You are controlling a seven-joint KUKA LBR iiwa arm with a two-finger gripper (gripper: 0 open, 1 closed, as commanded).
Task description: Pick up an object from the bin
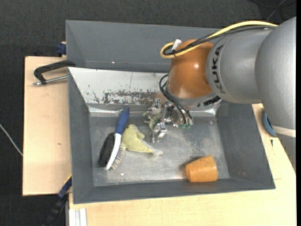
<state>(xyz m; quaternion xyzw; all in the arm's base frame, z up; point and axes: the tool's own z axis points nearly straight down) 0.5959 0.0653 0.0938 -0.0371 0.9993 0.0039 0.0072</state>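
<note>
My gripper (158, 132) hangs low over the middle of the bin floor, under the orange dome, its metal fingertips pointing down and left. Just left of the fingertips lies a crumpled pale yellow cloth (134, 140), close to them but apart. Beside the cloth, further left, lies a brush with a blue handle and a black-and-white bristle head (118, 138). I see nothing between the fingers.
An orange cup-shaped thing (201, 168) lies on its side near the bin's front right. The arm and its orange dome cover the back right part of the bin.
</note>
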